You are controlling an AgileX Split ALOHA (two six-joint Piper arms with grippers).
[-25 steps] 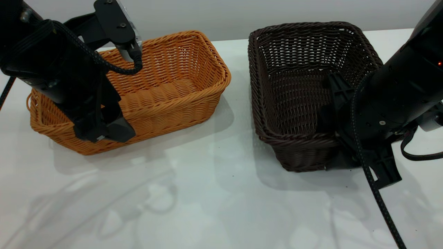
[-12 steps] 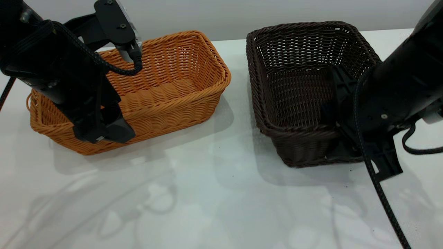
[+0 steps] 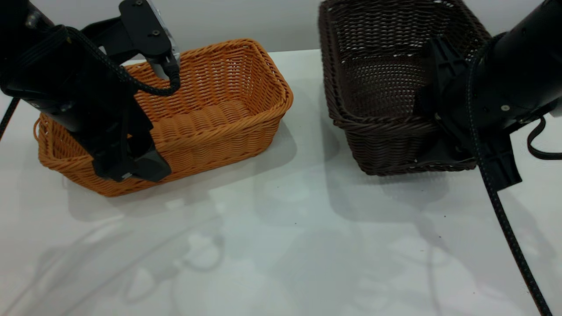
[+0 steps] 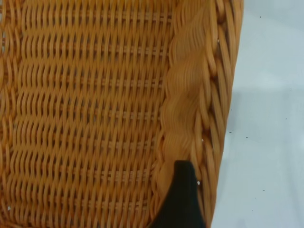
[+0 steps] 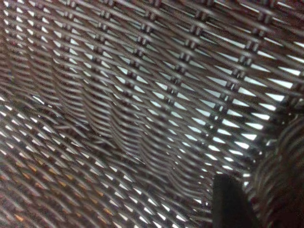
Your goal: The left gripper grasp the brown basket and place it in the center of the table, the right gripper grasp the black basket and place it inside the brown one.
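The brown basket (image 3: 219, 109) rests on the white table (image 3: 281, 245) at the left. My left gripper (image 3: 131, 164) straddles its near long wall, one jaw inside and one outside, still open around the rim. In the left wrist view one black finger (image 4: 183, 199) lies against the inner wall of the brown basket (image 4: 95, 118). My right gripper (image 3: 456, 145) is shut on the near right wall of the black basket (image 3: 377, 87) and holds it tilted, clear of the table. In the right wrist view a finger (image 5: 228, 204) presses the black basket's weave (image 5: 142, 118).
A grey wall runs behind the table's far edge. Bare white tabletop (image 4: 270, 118) lies between the two baskets and across the whole front. The right arm's braided cable (image 3: 509, 237) hangs down over the table at the front right.
My right gripper has lifted the black basket off the table, up and away from the front; its far rim now leaves the top of the view. The left gripper and brown basket have not moved.
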